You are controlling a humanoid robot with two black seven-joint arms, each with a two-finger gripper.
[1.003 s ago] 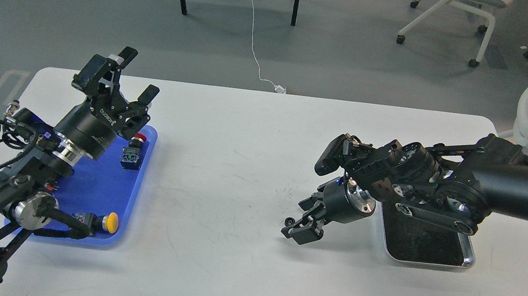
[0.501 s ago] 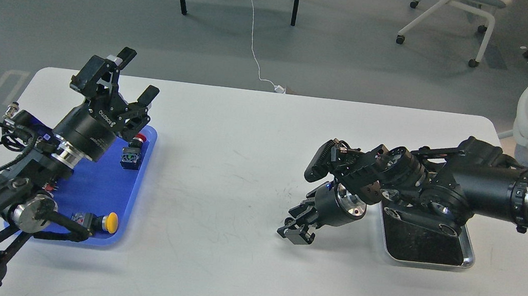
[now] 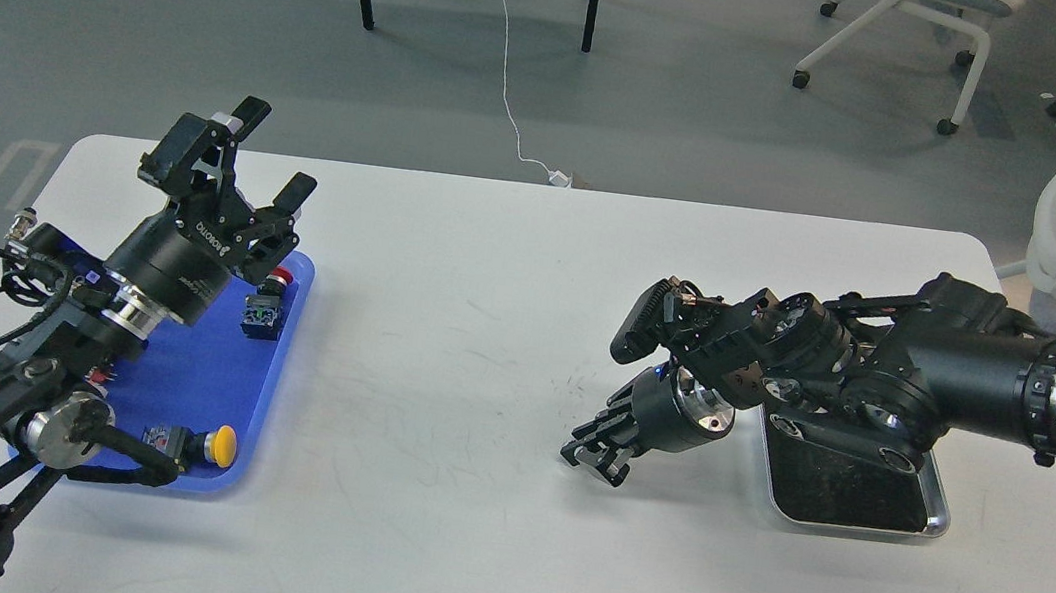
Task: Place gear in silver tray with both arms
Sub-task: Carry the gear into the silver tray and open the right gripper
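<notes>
My right gripper [image 3: 591, 455] is low over the white table, left of the silver tray [image 3: 941, 525]. Its fingers are drawn together where the small black gear lay, and the gear is hidden between them. The silver tray has a dark reflective bottom, and my right forearm crosses over its far part. My left gripper [image 3: 276, 152] is open and empty, raised above the far edge of the blue tray [image 3: 197, 367].
The blue tray holds a red-capped switch [image 3: 276, 278], a small blue and green block [image 3: 262, 314] and a yellow push button [image 3: 220, 445]. The white table [image 3: 444, 327] lies between the two arms. Chairs and cables are on the floor beyond.
My right gripper moved left and down over the gear, then its fingers closed. The gear, seen beside the fingertips a second ago, no longer shows. The left arm barely moved.
</notes>
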